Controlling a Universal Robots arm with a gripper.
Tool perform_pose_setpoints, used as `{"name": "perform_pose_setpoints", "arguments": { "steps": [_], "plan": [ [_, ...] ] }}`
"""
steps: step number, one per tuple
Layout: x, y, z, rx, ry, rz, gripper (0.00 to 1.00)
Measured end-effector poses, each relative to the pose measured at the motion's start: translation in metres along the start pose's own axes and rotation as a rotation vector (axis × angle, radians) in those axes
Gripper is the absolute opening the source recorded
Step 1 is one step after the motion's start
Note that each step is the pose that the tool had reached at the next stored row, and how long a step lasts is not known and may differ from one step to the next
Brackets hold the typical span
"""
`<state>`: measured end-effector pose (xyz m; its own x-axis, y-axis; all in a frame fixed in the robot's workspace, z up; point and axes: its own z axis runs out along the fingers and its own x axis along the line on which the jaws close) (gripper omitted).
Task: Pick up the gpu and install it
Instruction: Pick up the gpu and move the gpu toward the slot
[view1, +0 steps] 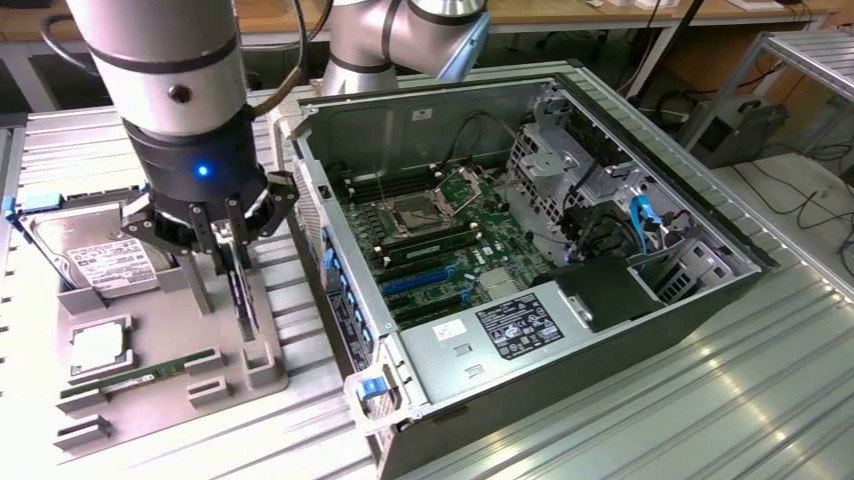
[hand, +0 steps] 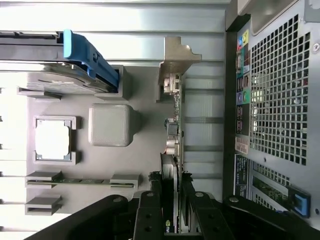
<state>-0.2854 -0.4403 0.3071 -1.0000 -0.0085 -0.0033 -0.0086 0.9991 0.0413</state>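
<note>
Your claw (view1: 230, 255), black metal with jointed, bolted fingers (hand: 149, 215), is closed on the gpu (view1: 246, 300). In the wrist view you see one finger pressed against each flat face of the card, near its upper edge. The gpu is a thin, flat black board held upright, with its long lower edge lifted just above its slot in the matte grey moulded plastic holder tray (view1: 163, 318). Seen edge-on, it shows small connectors along its length and ends in a shiny silver stamped-metal bracket (hand: 176, 55) with a bent tab.

On the same tray you have a boxy silver hard drive with a white label (view1: 104, 262), a square processor with a dull metal lid (view1: 100, 345) and a narrow green memory stick (view1: 134, 377), each in its own moulded seat.

Just beside the tray, on the exterior view's right, the dark steel computer case (view1: 441, 115) lies open on its side on the ribbed aluminium table (view1: 747, 400). Its green motherboard (view1: 447, 240) with blue slots (view1: 416, 282) faces up.
</note>
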Motion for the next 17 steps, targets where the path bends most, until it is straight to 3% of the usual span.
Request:
{"name": "perform_pose_setpoints", "arguments": {
  "steps": [11, 13, 17],
  "plan": [
    [-0.002, -0.0042, -0.0520, 0.0000, 0.0015, 0.000, 0.26],
    [-0.005, -0.0060, -0.0682, 0.0000, 0.0035, 0.000, 0.26],
    [-0.013, -0.0096, -0.0901, -0.0001, 0.0095, 0.001, 0.26]
  ]
}}
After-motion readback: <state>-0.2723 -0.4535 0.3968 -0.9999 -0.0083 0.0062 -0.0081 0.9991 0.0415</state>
